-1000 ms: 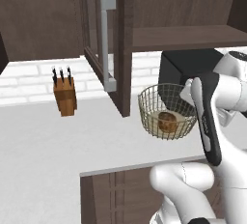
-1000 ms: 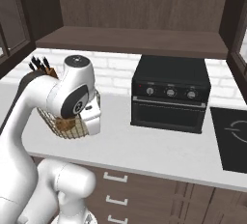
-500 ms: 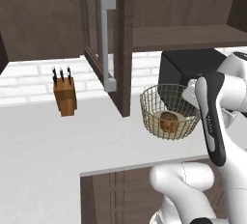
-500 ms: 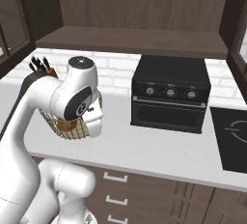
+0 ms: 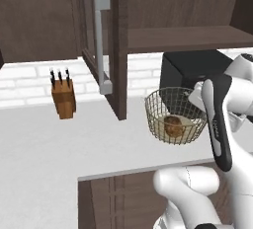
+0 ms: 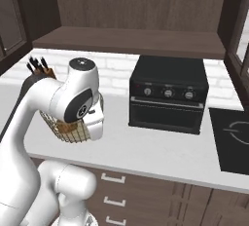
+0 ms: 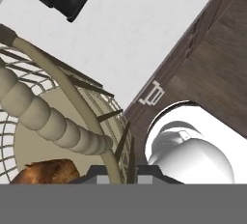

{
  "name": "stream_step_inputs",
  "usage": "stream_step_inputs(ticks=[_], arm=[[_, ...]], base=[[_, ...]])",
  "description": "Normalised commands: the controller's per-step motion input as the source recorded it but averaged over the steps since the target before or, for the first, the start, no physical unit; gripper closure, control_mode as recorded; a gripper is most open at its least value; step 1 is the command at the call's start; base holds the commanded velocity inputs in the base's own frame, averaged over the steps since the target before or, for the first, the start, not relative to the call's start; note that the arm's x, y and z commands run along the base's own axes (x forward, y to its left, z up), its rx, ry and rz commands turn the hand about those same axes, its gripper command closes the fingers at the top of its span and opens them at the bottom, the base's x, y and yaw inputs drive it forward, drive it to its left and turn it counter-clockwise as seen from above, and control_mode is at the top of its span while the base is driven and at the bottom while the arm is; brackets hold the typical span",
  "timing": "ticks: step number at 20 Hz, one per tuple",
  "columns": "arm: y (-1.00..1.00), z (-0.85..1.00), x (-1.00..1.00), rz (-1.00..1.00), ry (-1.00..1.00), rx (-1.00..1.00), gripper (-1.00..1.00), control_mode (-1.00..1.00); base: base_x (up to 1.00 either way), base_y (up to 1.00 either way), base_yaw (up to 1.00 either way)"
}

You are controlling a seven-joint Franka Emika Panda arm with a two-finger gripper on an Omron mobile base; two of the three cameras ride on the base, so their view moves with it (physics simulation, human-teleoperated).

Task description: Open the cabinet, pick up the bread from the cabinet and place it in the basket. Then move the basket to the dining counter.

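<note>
The wire mesh basket point(image 5: 175, 117) hangs just above the white counter, in front of the open cabinet point(image 5: 178, 6). The golden-brown bread point(image 5: 172, 126) lies on the basket's pale base. My gripper point(image 7: 118, 172) is shut on the basket's rim point(image 7: 72, 97) at its right side, and the rim runs between my two fingertips point(image 7: 102, 172). In the hand view the bread point(image 7: 48, 172) shows low at the left. In the right base view my arm covers most of the basket point(image 6: 68, 130). The cabinet door point(image 5: 118, 50) with its silver handle point(image 5: 101, 45) stands swung open to the basket's left. The dining counter is out of view.
A knife block point(image 5: 63, 97) stands by the brick backsplash at the left. Close behind the basket is a black toaster oven point(image 6: 168, 93). A cooktop point(image 6: 232, 135) lies at the far right. The counter point(image 5: 49, 149) ends in an edge just in front of the basket.
The arm and the basket with the bread have shifted slightly to the right. The cabinet door and the other things have shifted slightly to the left in view.
</note>
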Motion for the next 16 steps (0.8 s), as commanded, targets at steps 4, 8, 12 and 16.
stream_step_inputs(ticks=[4, 8, 12, 16], arm=[[0.0, 0.0, 0.0, 0.0, 0.0, 0.0, 1.0, 1.0], [0.0, 0.0, 0.0, 0.0, 0.0, 0.0, 1.0, 1.0], [0.0, 0.0, 0.0, 0.0, 0.0, 0.0, 1.0, 1.0], [0.0, 0.0, 0.0, 0.0, 0.0, 0.0, 1.0, 1.0]], base=[[-0.23, -0.64, 0.0], [-0.34, -0.47, 0.0], [-0.54, -0.06, -0.01], [-0.72, 0.0, -0.05]])
